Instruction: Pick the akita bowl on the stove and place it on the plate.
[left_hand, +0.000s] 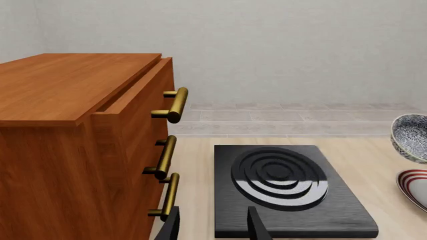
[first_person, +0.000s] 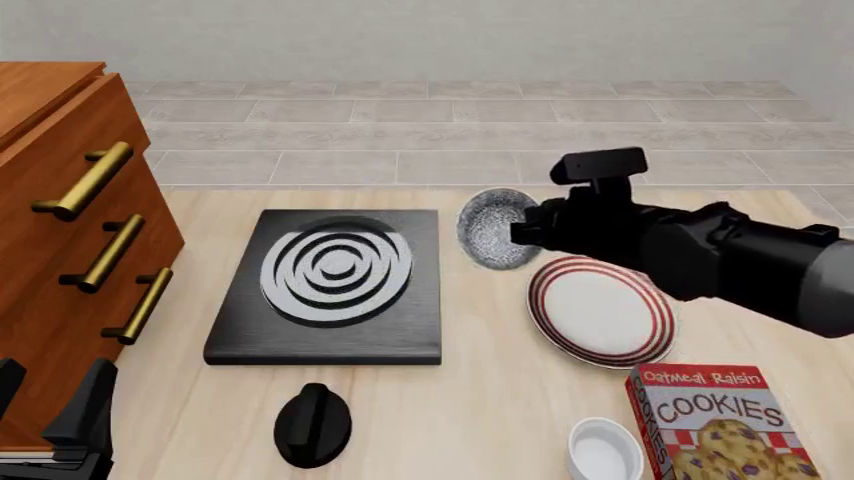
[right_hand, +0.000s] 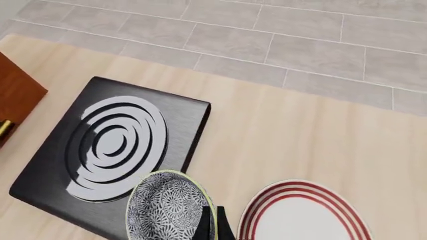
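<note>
The akita bowl (first_person: 491, 228) hangs tilted in the air between the stove (first_person: 400, 330) and the plate (first_person: 601, 310), its speckled inside facing the camera. My right gripper (first_person: 523, 235) is shut on its rim. In the right wrist view the bowl (right_hand: 167, 207) is beside the fingertips of the right gripper (right_hand: 212, 227), over the stove's (right_hand: 53, 170) edge and next to the plate (right_hand: 300, 215). My left gripper (left_hand: 213, 227) is open and empty, at the front left, well short of the stove. The bowl (left_hand: 410, 137) and plate (left_hand: 415, 185) show at that view's edge.
A wooden cabinet (first_person: 67, 200) with brass handles stands at the left, close to my left gripper (first_person: 51, 400). A black round knob (first_person: 314, 425) lies in front of the stove. A cookies box (first_person: 721, 420) and a small white bowl (first_person: 603, 450) sit at the front right.
</note>
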